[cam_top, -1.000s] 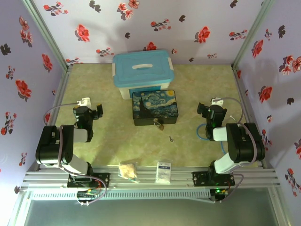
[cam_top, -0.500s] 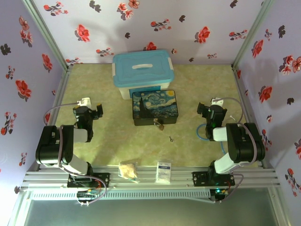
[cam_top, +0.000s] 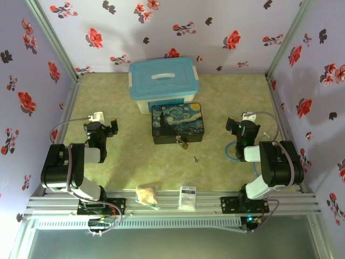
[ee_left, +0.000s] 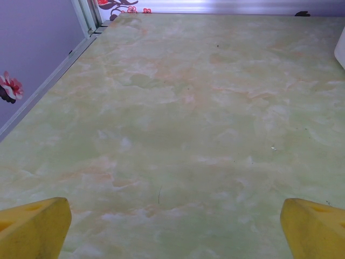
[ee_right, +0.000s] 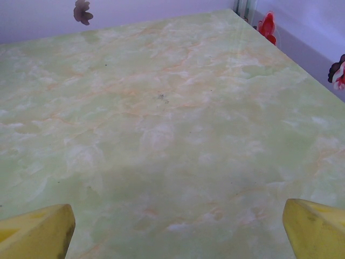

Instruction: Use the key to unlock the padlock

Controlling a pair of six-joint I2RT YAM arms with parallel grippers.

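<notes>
A tiny brass padlock (cam_top: 184, 144) with a thin silver shackle hangs at the front edge of the dark painted tin (cam_top: 177, 123) in the top view. The small dark key (cam_top: 196, 159) lies on the table just in front and to the right of it. My left gripper (cam_top: 99, 127) rests far left of the tin, and my right gripper (cam_top: 241, 128) sits to its right. Both are open with nothing between them. In each wrist view the yellow fingertips (ee_left: 33, 227) (ee_right: 35, 232) stand wide apart at the bottom corners over bare marbled table.
A white box with a blue lid (cam_top: 163, 81) stands behind the tin. A blue cable loop (cam_top: 230, 152) lies by the right arm. A crumpled tan object (cam_top: 146, 194) and a small white card (cam_top: 187, 196) sit on the front rail. Floral walls enclose the table.
</notes>
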